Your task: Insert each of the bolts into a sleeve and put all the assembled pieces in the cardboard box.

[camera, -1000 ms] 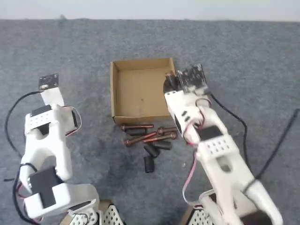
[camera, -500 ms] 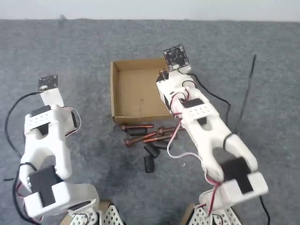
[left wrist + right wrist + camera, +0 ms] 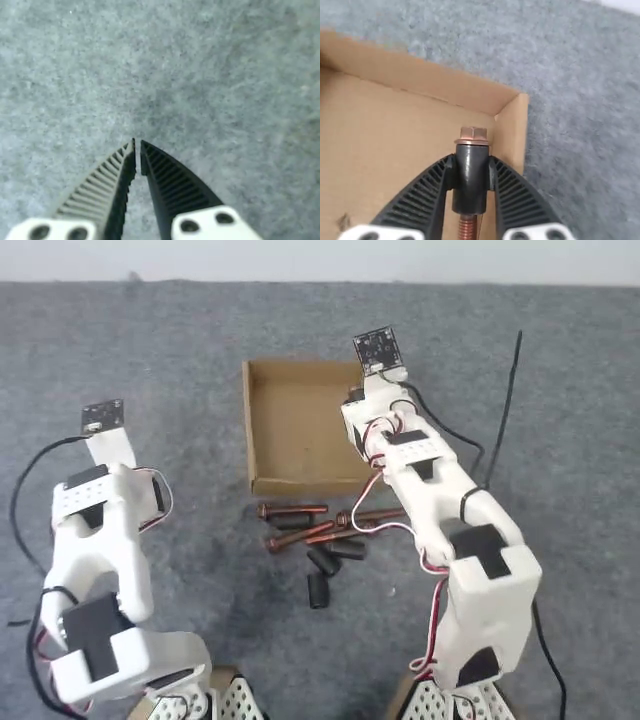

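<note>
The right gripper (image 3: pixel 471 162) is closed partway on a black sleeve (image 3: pixel 470 182), one finger on each side of it. A copper bolt (image 3: pixel 473 135) runs through the sleeve, its hex head just past one end and its thread out of the other. This piece hangs inside the box (image 3: pixel 420 80), close to the corner by the side wall; whether it touches the floor is hard to tell. In the high view the right arm (image 3: pixel 420 470) lies over the box's (image 3: pixel 290 430) 3 o'clock wall. At 6 o'clock of the box, the loose bolts (image 3: pixel 292 509) lie on the carpet (image 3: pixel 150 340), with the loose sleeves (image 3: pixel 318 590) just beyond them. The left arm (image 3: pixel 100 530) stands well apart at about 8 o'clock of the box. The left gripper (image 3: pixel 137 145) is closed to a sliver over bare carpet and holds nothing.
</note>
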Available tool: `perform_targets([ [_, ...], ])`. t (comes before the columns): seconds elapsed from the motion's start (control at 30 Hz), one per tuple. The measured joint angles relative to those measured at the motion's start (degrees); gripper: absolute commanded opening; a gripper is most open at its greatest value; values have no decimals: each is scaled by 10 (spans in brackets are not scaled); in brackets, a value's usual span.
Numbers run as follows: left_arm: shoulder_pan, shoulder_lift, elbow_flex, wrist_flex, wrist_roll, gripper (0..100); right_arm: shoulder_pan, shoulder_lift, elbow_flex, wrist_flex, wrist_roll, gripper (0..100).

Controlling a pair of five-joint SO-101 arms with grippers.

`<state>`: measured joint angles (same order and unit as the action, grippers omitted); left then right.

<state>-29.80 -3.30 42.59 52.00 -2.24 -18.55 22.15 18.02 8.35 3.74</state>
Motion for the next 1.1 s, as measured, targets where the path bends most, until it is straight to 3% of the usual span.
perform_targets([
  [0.2, 0, 0, 0, 0, 0, 12, 1, 11, 0, 0, 0, 9],
  [0.43, 0, 0, 0, 0, 0, 12, 0, 11, 0, 0, 0, 144],
  [0.7, 0, 0, 0, 0, 0, 12, 2, -22, -4, 25, -1, 38],
  [1.1, 0, 0, 0, 0, 0, 12, 2, -287, 129, 102, -9, 6],
])
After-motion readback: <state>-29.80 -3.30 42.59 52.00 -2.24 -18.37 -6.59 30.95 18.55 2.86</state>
